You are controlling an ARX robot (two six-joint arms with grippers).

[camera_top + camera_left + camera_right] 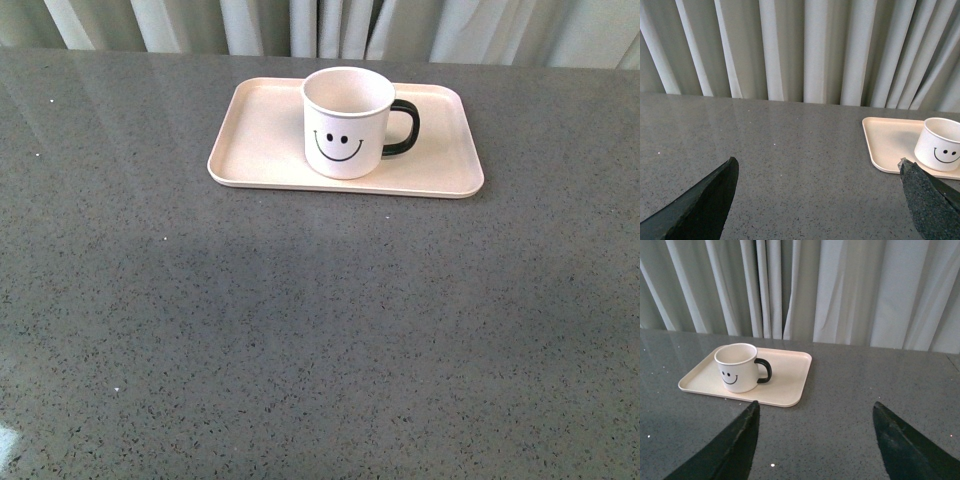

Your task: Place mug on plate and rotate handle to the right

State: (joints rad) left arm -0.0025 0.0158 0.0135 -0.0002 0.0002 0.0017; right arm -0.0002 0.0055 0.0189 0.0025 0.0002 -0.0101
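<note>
The mug (346,125) stands upright on the plate (258,150), handle (404,129) pointing right (smiley facing the robot). Both pincers gape wide and empty, the left gripper (817,172) and right gripper (815,414) each well short of the plate

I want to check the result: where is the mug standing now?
In the front view the mug stands upright on the plate, slightly right of the plate's middle, on the far part of the table, with its handle pointing right.

mug (943,145): cut by frame edge | handle: hidden in left wrist view
</note>
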